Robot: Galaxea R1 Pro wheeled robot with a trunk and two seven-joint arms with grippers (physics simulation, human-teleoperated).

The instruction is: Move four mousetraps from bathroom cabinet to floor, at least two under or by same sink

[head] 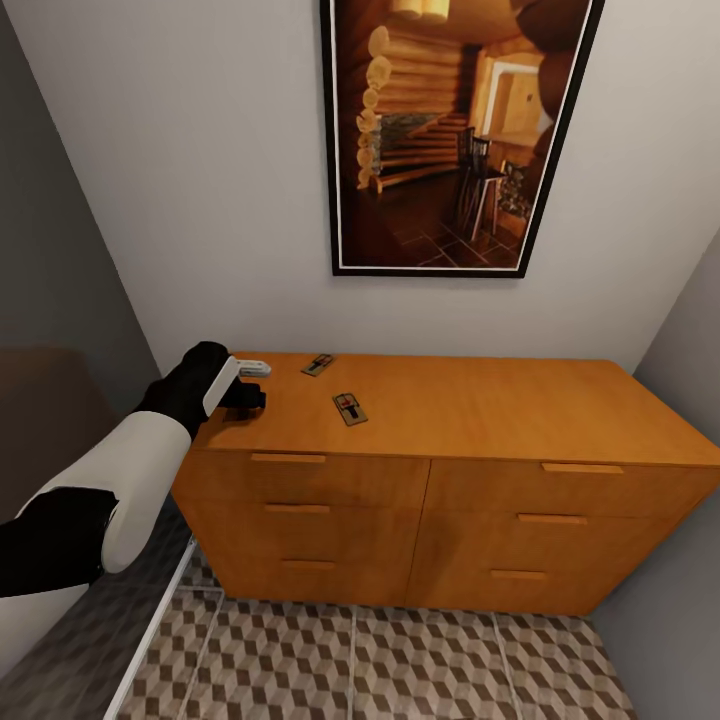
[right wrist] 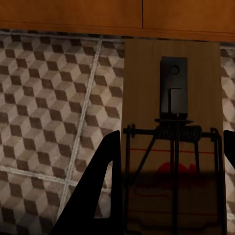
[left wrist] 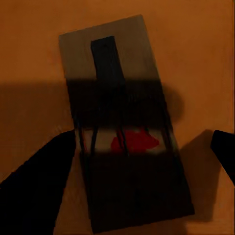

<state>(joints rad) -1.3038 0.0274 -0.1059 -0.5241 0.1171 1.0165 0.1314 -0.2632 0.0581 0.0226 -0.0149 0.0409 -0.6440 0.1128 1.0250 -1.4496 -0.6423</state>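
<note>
Under my left hand (left wrist: 142,161) a small flat brown wooden mousetrap (left wrist: 122,122) lies on the orange wooden cabinet (head: 480,400), fingers wide apart. My right hand (right wrist: 169,196) grips another trap (right wrist: 171,122). It looks light and stiff; I'd pinch its long edges.

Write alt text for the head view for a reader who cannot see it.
The left gripper reaches over the left end of an orange wooden cabinet, where two mousetraps lie on its top. A framed picture of a log interior hangs on the wall above, and cube-patterned bathroom floor tiles show below.
</note>
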